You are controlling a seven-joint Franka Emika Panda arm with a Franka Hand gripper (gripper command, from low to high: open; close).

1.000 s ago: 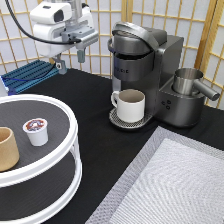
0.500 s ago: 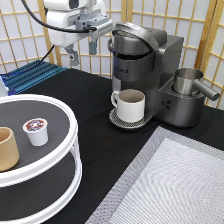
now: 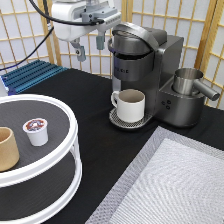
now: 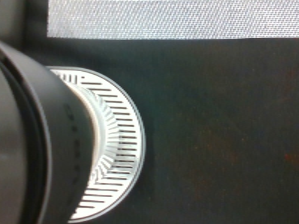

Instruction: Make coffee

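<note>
Gripper [image 3: 88, 46] has shifted right across the last second, now open and empty just beside the coffee machine [image 3: 145, 75] lid. Coffee [image 3: 36, 131] pod untouched on the tiered tray [image 3: 60, 150]; mug [image 3: 129, 105] already under the spout; so it's heading for the lid, not the pod.

White rounded arm casing [image 3: 70, 20], grey gripper [image 3: 89, 46] block, 2 short grey fingers [image 3: 79, 51], black cable [image 3: 42, 22] looping off arm.

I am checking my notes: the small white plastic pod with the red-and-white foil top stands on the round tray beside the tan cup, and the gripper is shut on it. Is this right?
Not quite. In the exterior view the open gripper holds nothing, up beside the grey coffee machine. The small white plastic pod does stand on the round white-rimmed tray beside the tan cup.
</note>
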